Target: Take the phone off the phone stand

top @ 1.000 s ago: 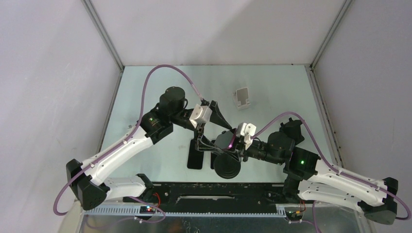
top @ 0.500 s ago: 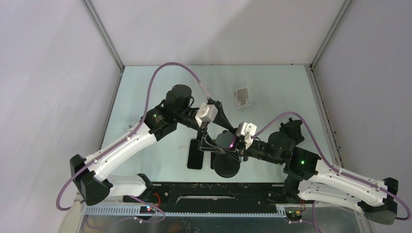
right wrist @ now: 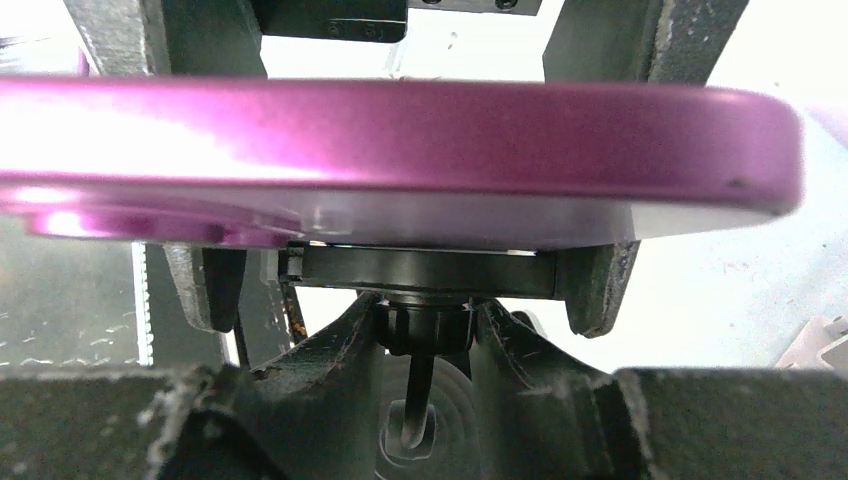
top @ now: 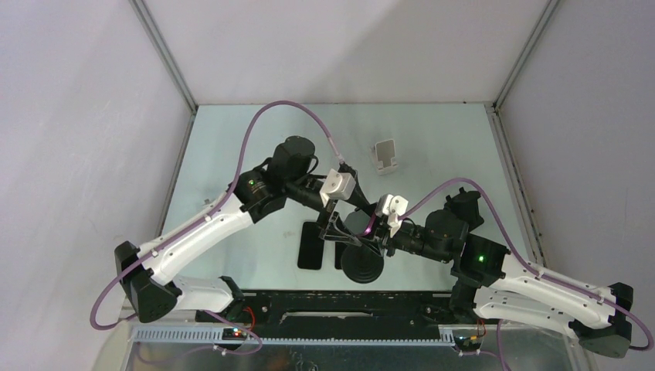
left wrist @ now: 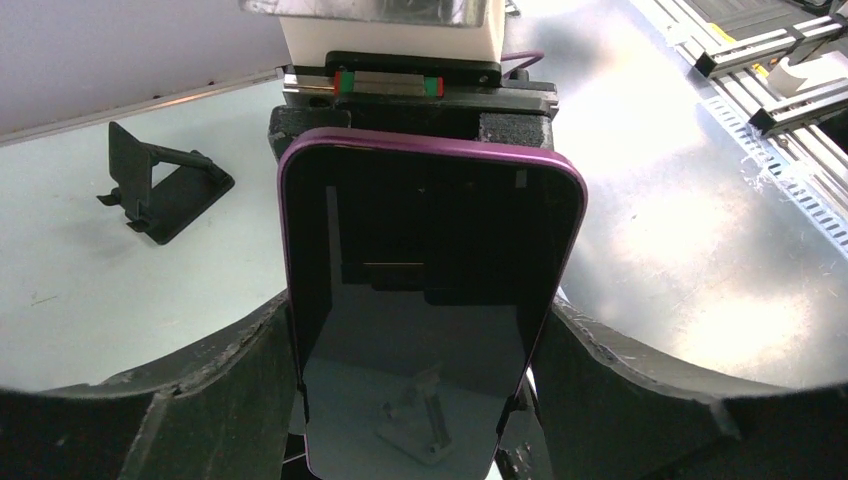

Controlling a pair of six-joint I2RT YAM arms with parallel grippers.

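A phone with a purple rim (top: 358, 222) sits clamped in a black phone stand with a round base (top: 361, 268) near the table's front. In the left wrist view the phone (left wrist: 430, 270) fills the middle, screen towards the camera. My left gripper (left wrist: 420, 305) is open, with a finger close along each long edge of the phone and a thin gap on the right side; in the top view the left gripper (top: 334, 230) is at the phone's left. My right gripper (right wrist: 422, 322) is shut on the stand's neck joint under the cradle (right wrist: 420, 272); the purple phone (right wrist: 400, 150) lies across above it.
A small white stand (top: 385, 156) sits at the back, right of centre. A flat black phone lies left of the phone stand; the black folding stand in the left wrist view (left wrist: 165, 190) is at the table's right. The arms' base rail (top: 340, 305) runs along the near edge.
My left arm has moved only a little, its gripper still around the phone. My right arm, the phone and the stand have stayed put.
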